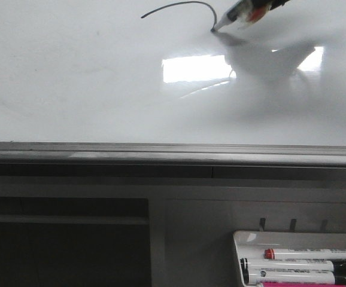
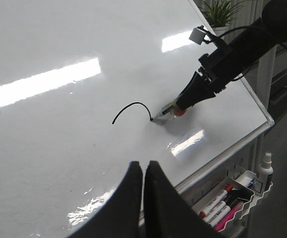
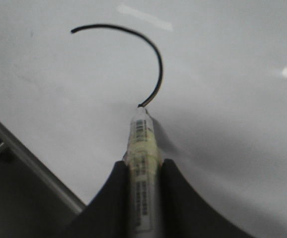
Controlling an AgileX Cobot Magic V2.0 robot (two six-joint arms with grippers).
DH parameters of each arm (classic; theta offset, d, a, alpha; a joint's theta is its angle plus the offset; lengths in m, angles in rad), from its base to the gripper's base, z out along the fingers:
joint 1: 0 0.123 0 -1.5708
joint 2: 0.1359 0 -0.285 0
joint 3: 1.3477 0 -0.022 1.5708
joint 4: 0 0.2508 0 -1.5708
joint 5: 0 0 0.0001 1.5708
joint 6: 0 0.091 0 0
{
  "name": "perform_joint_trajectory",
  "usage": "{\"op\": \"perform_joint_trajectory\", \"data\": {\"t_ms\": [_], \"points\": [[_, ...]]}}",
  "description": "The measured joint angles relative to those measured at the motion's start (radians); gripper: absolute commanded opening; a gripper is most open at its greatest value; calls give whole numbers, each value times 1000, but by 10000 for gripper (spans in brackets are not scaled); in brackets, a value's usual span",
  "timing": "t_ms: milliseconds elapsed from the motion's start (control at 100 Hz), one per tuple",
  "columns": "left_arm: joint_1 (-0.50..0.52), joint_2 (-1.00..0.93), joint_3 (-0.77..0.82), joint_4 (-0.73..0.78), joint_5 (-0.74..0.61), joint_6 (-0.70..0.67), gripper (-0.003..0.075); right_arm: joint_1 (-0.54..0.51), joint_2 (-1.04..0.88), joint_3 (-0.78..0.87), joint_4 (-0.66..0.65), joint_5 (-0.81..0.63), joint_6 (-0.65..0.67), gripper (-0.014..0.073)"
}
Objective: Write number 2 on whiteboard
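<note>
While the right gripper (image 3: 142, 198) clamps a marker (image 3: 142, 163) by its barrel with the tip touching the whiteboard (image 1: 71, 89), only the curved hook of the number 2 (image 1: 179, 7) stands drawn near the board's upper area — diagonal and base outstanding. Board judged stiff and glossy, likely slippery under the tip; marker light and rigid, best held mid-barrel — the left gripper (image 2: 144, 178) hangs closed on nothing, apart from the stroke
</note>
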Motion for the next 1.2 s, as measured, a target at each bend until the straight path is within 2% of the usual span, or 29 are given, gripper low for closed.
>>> {"op": "perform_joint_trajectory", "data": {"t_ms": [330, 570, 700, 790, 940, 1070, 1200], "points": [[0, 0, 0, 0, 0, 0, -20, 184, 110, 62, 103, -100, 15, -59], [0, 0, 0, -6, 0, 0, -20, 188, 112, 62, 107, -113, 15, -59], [0, 0, 0, -9, 0, 0, -20, 118, 46, 98, 101, -107, 49, -59], [0, 0, 0, -9, 0, 0, -20, 50, -36, 146, 50, -109, 86, -59], [0, 0, 0, -9, 0, -2, -20, -138, -199, 250, -71, -81, 168, -59], [0, 0, 0, -9, 0, -2, -20, -306, -295, 323, -103, -69, 186, -60], [0, 0, 0, -9, 0, -4, -20, -343, -315, 336, -110, -71, 192, -60]]}}
